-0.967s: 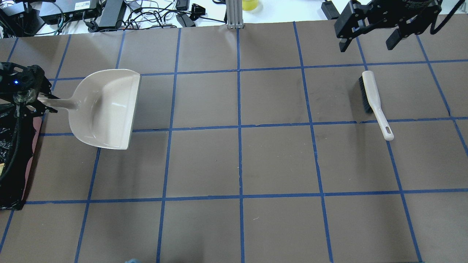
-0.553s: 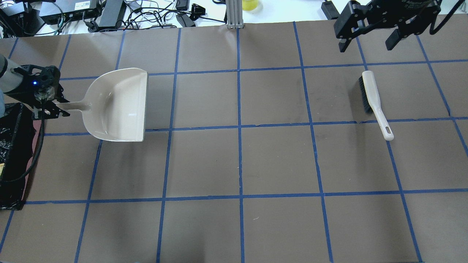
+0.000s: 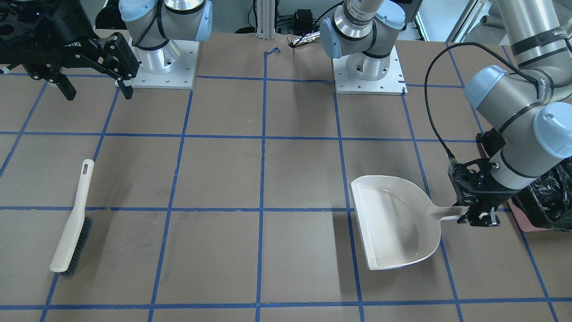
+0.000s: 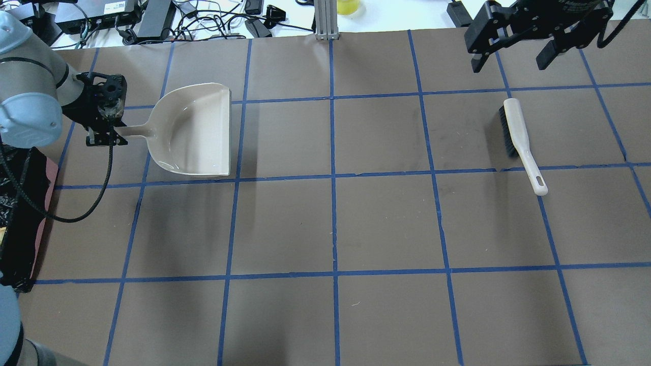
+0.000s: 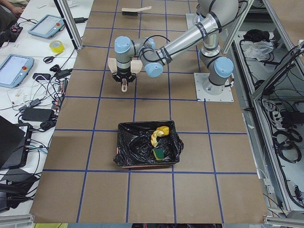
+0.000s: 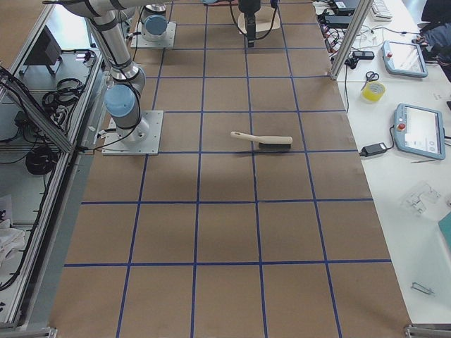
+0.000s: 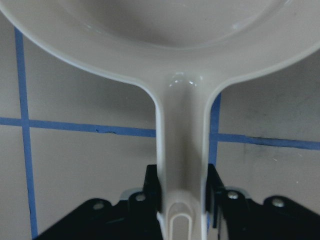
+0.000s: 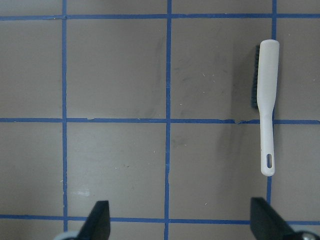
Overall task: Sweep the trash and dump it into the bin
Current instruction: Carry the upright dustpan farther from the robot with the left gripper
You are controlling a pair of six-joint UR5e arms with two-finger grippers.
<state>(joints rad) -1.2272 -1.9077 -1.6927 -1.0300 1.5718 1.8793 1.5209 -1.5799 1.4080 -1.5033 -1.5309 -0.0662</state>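
The trash lies inside the bin [image 5: 130,148]: a yellow lump [image 5: 164,130], a cream slice [image 5: 154,138] and a green sponge piece [image 5: 158,154]. The bin [image 4: 23,223] sits at the table's left end. My left gripper [image 4: 108,133] is shut on the handle of the beige dustpan [image 4: 196,132], whose pan is empty and roughly level, to the right of the bin. The wrist view shows both fingers clamping the handle [image 7: 182,165]. My right gripper [image 4: 510,65] hangs open above the far right of the table, beyond the brush [image 4: 519,137].
The brush [image 3: 71,223] lies flat, bristles on their side. Cables and electronics [image 4: 152,20] and an aluminium post [image 4: 325,20] line the far edge. Both arm bases [image 3: 368,67] stand on the table. Tablets and tape [image 5: 28,52] sit on a side table.
My left arm carried the dustpan to the right and farther from the bin, toward the table's far side. The right gripper and the brush stayed put.
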